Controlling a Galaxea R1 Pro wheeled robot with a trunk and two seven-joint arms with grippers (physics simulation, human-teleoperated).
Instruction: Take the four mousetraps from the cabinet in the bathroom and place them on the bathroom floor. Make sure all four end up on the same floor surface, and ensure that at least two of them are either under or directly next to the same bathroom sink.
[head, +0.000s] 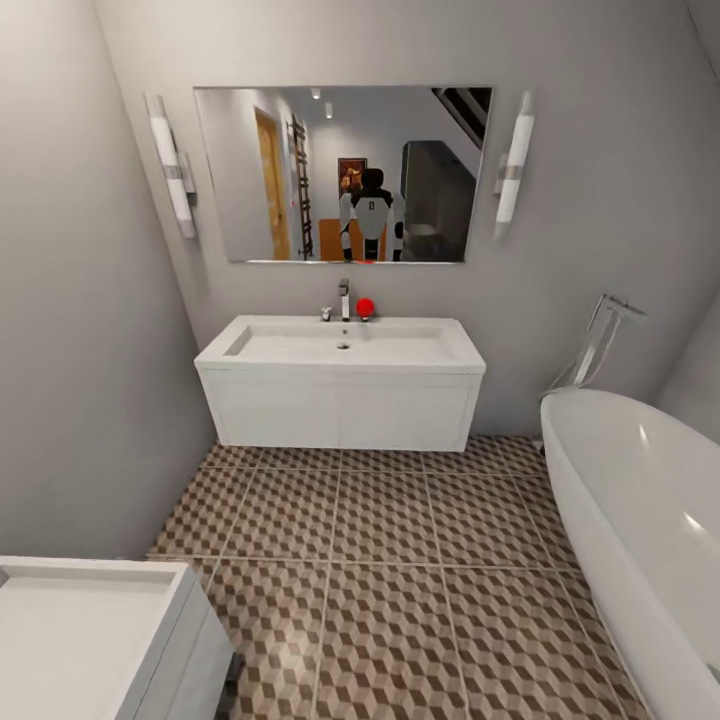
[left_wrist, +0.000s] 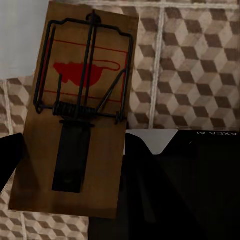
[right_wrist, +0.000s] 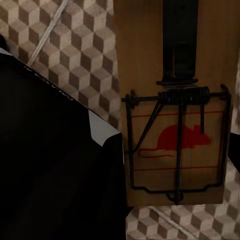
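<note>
Mousetrap between left fingers | second mousetrap seemingly clamped right

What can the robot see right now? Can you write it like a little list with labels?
room: bathroom, grey walls
sink: white, hung on the far wall, chrome tap on top
mirror: above the sink, robot reflected in it
bathtub: white, at the right
floor: cube-pattern tiles
left mousetrap: close to the left wrist camera, red mouse print, above the tiles
right mousetrap: close to the right wrist camera, red mouse print
small white unit: lower left corner
traps on floor: none seen yet
</note>
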